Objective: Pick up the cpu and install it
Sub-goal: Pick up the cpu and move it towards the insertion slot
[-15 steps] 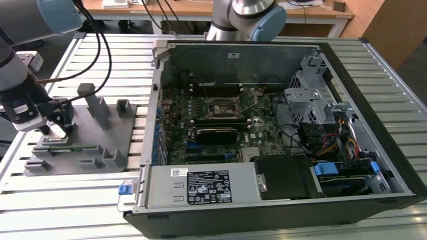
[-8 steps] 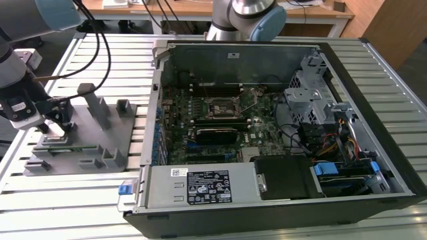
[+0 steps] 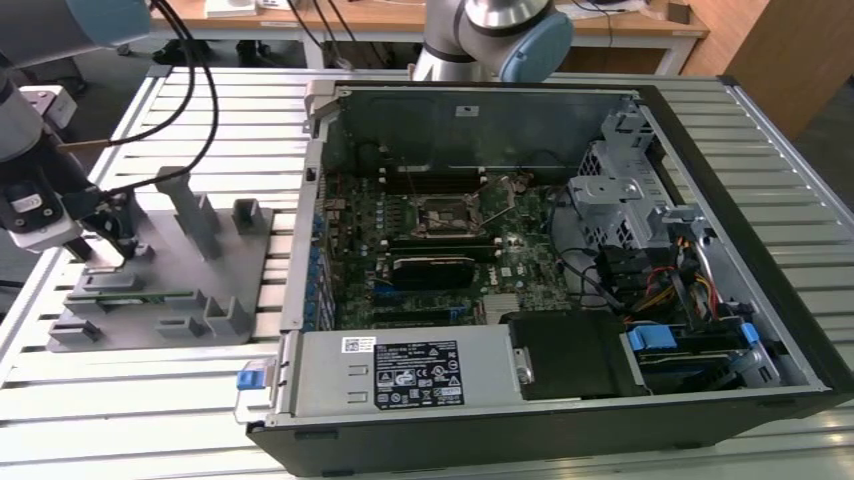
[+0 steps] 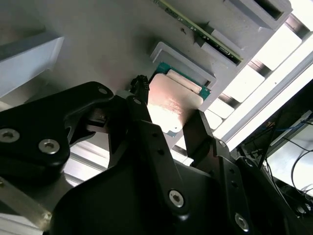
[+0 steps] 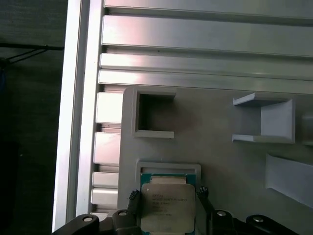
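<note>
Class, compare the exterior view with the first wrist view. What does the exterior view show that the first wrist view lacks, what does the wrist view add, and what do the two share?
Exterior view: the open computer case with its motherboard socket, lying to the exterior view's right of the grey tray, and a green memory stick on that tray.
First wrist view: the cpu, silvery top up, at a raised pocket of the tray.
Shared: the grey tray, the slatted metal table, and the claw low over the tray.

Grey tray uprights flank the tool; the case stands open-topped.
</note>
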Available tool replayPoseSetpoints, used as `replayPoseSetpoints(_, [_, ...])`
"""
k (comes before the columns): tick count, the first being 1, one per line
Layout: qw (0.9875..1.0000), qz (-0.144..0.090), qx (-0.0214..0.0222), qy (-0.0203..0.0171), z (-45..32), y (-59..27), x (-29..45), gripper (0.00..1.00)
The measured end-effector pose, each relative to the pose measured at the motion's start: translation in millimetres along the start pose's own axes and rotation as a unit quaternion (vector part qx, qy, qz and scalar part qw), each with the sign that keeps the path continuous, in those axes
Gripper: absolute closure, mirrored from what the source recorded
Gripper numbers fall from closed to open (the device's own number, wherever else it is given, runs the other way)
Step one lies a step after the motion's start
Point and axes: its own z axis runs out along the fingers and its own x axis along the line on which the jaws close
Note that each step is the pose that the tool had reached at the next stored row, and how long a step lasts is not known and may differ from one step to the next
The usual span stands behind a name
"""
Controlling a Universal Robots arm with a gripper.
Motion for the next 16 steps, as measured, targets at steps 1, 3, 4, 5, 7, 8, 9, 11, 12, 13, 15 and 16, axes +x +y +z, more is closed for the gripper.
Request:
replayPoseSetpoints(1, [1.0,0.0,0.0,0.0,-2.5,0.1,0.0,0.47])
replayPoseSetpoints(3, [1.0,0.0,0.0,0.0001,-8.0,0.3,-0.1,0.47])
replayPoseSetpoints(4, [1.0,0.0,0.0,0.0,-10.6,0.4,-0.1,0.47])
replayPoseSetpoints(5, [1.0,0.0,0.0,0.0,-13.2,0.5,-0.1,0.47])
replayPoseSetpoints(7, [1.0,0.0,0.0,-0.0001,-18.3,0.8,-0.2,0.47])
replayPoseSetpoints(8, [1.0,0.0,0.0,0.0,-21.2,0.9,-0.2,0.47])
replayPoseSetpoints(9, [1.0,0.0,0.0,0.0,-23.8,1.0,-0.2,0.47])
replayPoseSetpoints(11, [1.0,0.0,0.0,0.0,-27.8,1.1,-0.3,0.47])
replayPoseSetpoints(12, [1.0,0.0,0.0,0.0,-29.6,1.2,-0.3,0.47])
replayPoseSetpoints(13, [1.0,0.0,0.0,0.0,-31.6,1.3,-0.3,0.47])
replayPoseSetpoints(15, [1.0,0.0,0.0,0.0,-35.3,1.4,-0.3,0.47])
replayPoseSetpoints(16, [1.0,0.0,0.0,0.0,-36.9,1.5,-0.3,0.47])
